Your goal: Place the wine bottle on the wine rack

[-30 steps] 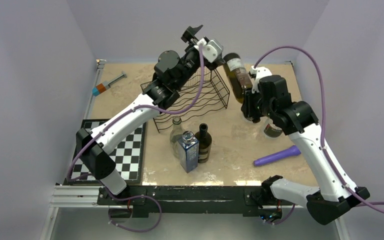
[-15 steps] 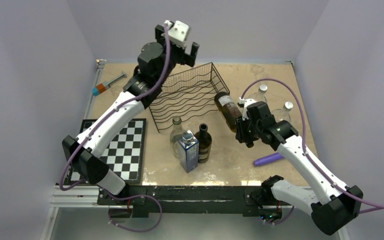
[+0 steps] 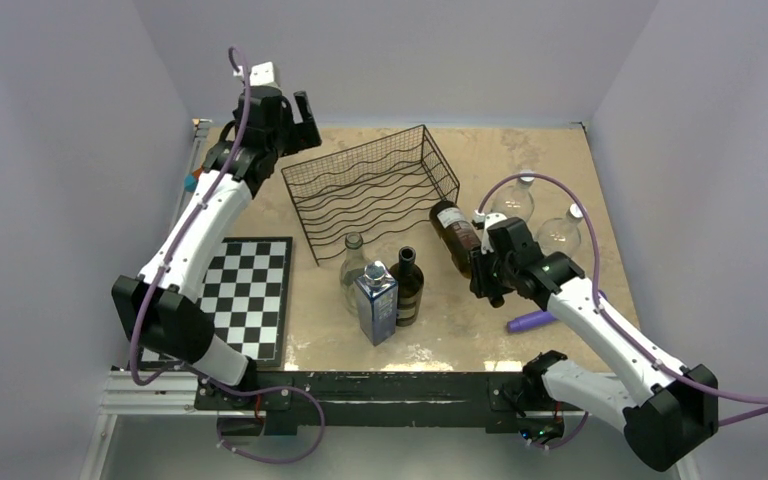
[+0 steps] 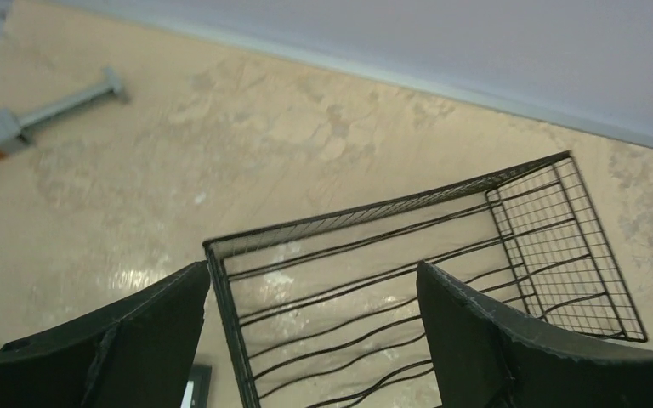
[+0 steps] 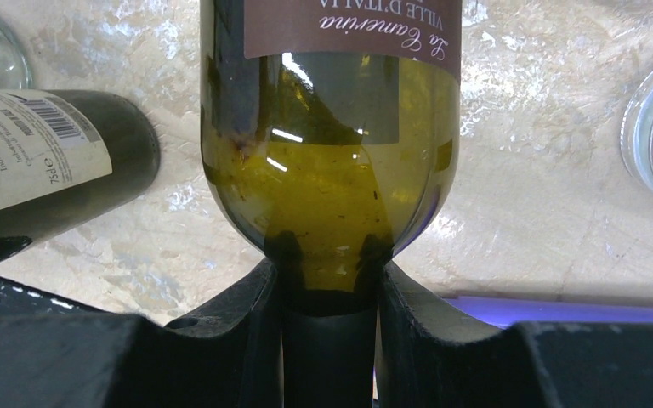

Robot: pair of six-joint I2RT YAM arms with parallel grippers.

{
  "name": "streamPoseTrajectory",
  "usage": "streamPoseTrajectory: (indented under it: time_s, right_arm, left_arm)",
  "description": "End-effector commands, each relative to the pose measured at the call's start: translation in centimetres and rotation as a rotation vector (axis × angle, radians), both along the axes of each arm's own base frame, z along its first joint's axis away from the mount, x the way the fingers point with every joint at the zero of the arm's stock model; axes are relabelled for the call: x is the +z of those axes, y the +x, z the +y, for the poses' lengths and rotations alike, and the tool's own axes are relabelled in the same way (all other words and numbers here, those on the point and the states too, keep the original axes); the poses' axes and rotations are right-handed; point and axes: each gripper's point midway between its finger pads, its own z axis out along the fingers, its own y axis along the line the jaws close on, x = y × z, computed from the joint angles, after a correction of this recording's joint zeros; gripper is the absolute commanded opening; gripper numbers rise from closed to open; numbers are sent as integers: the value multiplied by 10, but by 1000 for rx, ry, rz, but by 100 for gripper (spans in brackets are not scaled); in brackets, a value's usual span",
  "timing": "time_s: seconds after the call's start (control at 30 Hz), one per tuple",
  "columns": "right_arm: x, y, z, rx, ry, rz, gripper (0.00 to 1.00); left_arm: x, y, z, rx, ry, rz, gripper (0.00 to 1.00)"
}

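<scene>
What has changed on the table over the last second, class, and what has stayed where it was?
The left gripper, open, swung left, away from above the wine rack. The right gripper, still shut on the neck of the wine bottle, brought it down and nearer, beside the rack's right end. The rack, blue carton, standing bottles and chessboard stayed put.

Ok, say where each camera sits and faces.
Top external: above and behind, faces down at the table; left arm, right arm show.
Left wrist: raised, faces down on the wine rack; open left gripper shows.
Right wrist: low, faces along the wine bottle; right gripper shut on its neck.
Top and left wrist share the wine rack.
</scene>
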Motion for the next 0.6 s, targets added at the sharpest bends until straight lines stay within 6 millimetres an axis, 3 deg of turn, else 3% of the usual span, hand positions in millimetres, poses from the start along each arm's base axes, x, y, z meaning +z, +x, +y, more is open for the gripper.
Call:
streamPoseTrajectory:
  time_s: [0.0,0.13,0.33,0.57]
  right_arm:
    - [37,35,13,-45,98,-219,0]
    - [34,39,12,-76,93,-205,0]
    - [30,41,22,-60,118,-163,0]
    - [39,60,35,-50,158,-216,0]
  left_arm:
    - [-58,-27,18,126,-75,299,93]
    - [-86,-38,24,163,-54,398,92]
    - [-108,-45,24,162,-46,475,91]
    - [-125,-44,18,149,-75,521,90]
